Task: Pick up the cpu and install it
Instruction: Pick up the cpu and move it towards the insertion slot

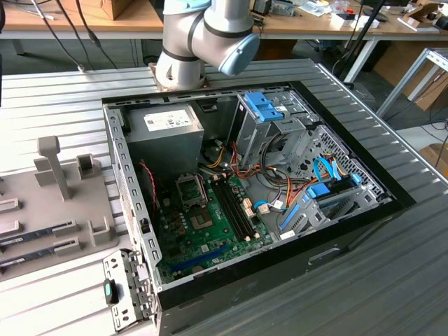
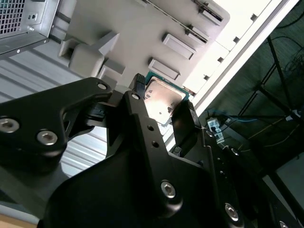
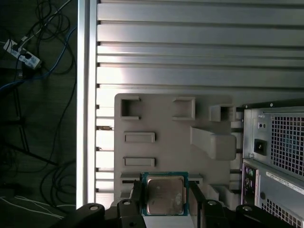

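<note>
The cpu [image 2: 164, 97] [image 3: 165, 194] is a small square chip with a silver-grey metal top and a thin green rim. My gripper [image 2: 162, 103] [image 3: 165, 205] is shut on it, one black finger [image 2: 137, 90] [image 3: 194, 202] against each of two opposite edges. In both wrist views the chip hangs well above the grey holder plate [image 3: 161, 118] [image 2: 137, 28]. The exterior view has the open computer case [image 1: 245, 182] with its green motherboard [image 1: 217, 231] and the metal-framed socket [image 1: 190, 187] next to the grey power-supply box [image 1: 164, 133].
The grey holder plate [image 1: 70, 210] with raised blocks lies beside the case on the exterior view's left, on a ribbed metal table [image 1: 56, 105]. My arm's joint [image 1: 203, 38] rises behind the case. Empty memory slots, drive cages and loose cables fill the case. Cables lie beyond the table's edge [image 3: 85, 95].
</note>
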